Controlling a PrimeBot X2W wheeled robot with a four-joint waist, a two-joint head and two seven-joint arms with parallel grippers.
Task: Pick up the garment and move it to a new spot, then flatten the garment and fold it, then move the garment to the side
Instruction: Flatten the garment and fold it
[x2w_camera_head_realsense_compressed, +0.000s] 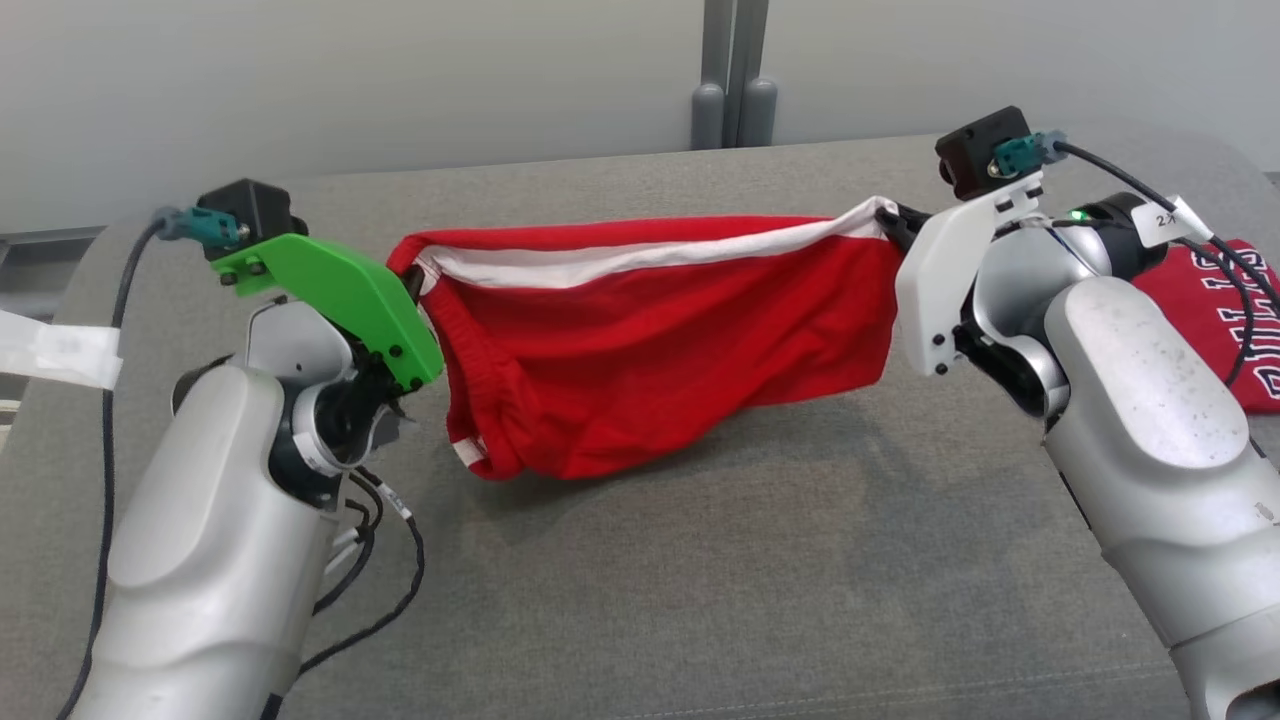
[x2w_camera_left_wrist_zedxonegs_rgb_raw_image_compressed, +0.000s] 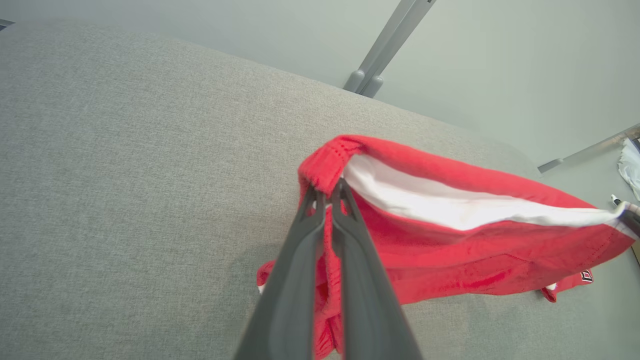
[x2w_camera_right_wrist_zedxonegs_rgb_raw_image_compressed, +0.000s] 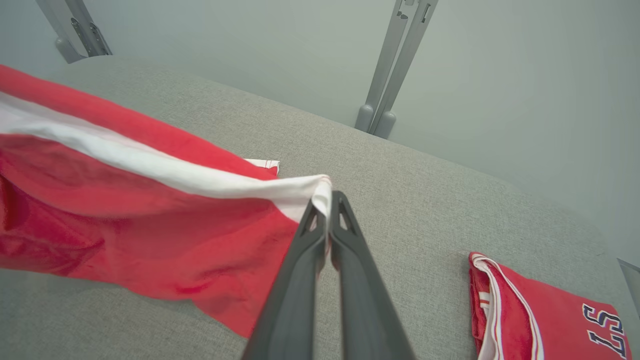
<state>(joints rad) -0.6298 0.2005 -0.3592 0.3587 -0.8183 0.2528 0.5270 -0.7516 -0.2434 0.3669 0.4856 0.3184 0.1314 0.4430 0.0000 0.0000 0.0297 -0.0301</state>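
The head camera looked forward and down over the grey fabric-covered worktop (x2w_camera_head_realsense_compressed: 640, 560). Both wrist cameras sat close, looking along dark fingers (x2w_camera_left_wrist_zedxonegs_rgb_raw_image_compressed: 292, 280) at the shared red-and-white cloth garment (x2w_camera_head_realsense_compressed: 640, 330).

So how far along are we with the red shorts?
Pickup looks done: left gripper and right gripper are each shut on one end of the red shorts, stretching them above the grey fabric surface. Flattening is in hand: they hang sagging, not laid down. Folding and moving aside remain.

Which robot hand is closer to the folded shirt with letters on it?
Right. The right gripper grips the shorts near the folded shirt; the left gripper grips their far end.
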